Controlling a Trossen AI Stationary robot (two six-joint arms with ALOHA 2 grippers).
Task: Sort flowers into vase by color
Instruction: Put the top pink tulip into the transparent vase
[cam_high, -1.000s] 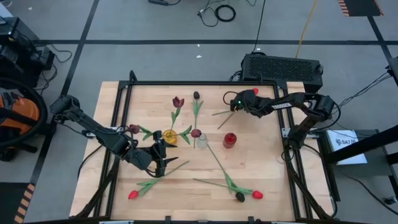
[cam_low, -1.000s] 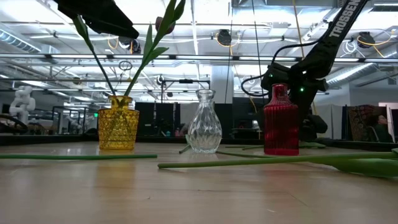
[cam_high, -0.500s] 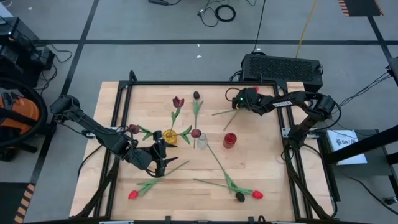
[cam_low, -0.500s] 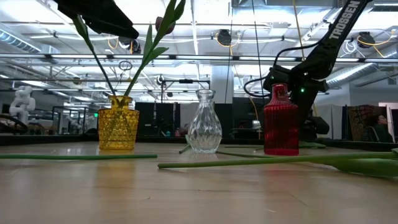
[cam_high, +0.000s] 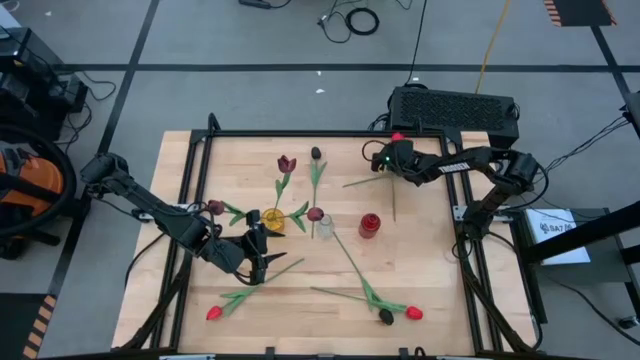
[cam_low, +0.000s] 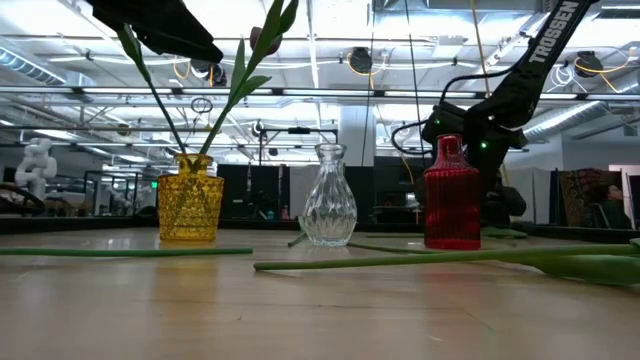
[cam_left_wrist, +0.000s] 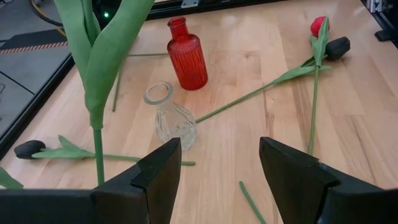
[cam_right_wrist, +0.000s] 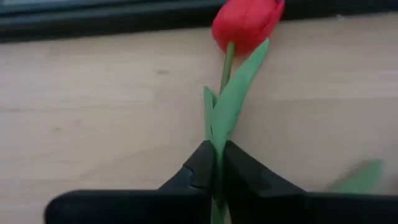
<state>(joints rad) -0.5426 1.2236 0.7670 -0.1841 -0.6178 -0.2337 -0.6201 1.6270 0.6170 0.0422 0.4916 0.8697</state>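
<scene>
My right gripper (cam_high: 393, 160) is at the far right of the table, shut on a red tulip (cam_high: 397, 138) whose head (cam_right_wrist: 247, 22) lies close to the far rail. My left gripper (cam_high: 258, 255) stands open in front of the yellow vase (cam_high: 273, 221), which holds maroon tulips (cam_high: 287, 163). The clear vase (cam_high: 325, 227) and the red vase (cam_high: 369, 225) stand to its right. Red tulips (cam_high: 213, 313) and dark tulips (cam_high: 386, 318) lie flat on the near part of the table. My right gripper pinches the red tulip's stem and a leaf (cam_right_wrist: 217, 152) together between its two fingers, a short way below the head. The rest of the stem (cam_high: 394, 200) trails from the gripper toward the near edge. Whether the tulip is clear of the table I cannot tell.
A black-headed tulip (cam_high: 316, 153) lies at the far middle. A loose green stem (cam_high: 360, 180) lies left of my right gripper. A black box (cam_high: 455, 112) sits beyond the far rail. In the low view the three vases (cam_low: 328, 195) stand in a row behind a lying stem (cam_low: 400, 260).
My right gripper has shut on the red tulip's stem and shifted slightly toward the far edge. The tulip has turned about: its head moved toward the far rail, and its stem's free end swung from pointing near-left to pointing straight at the near edge.
</scene>
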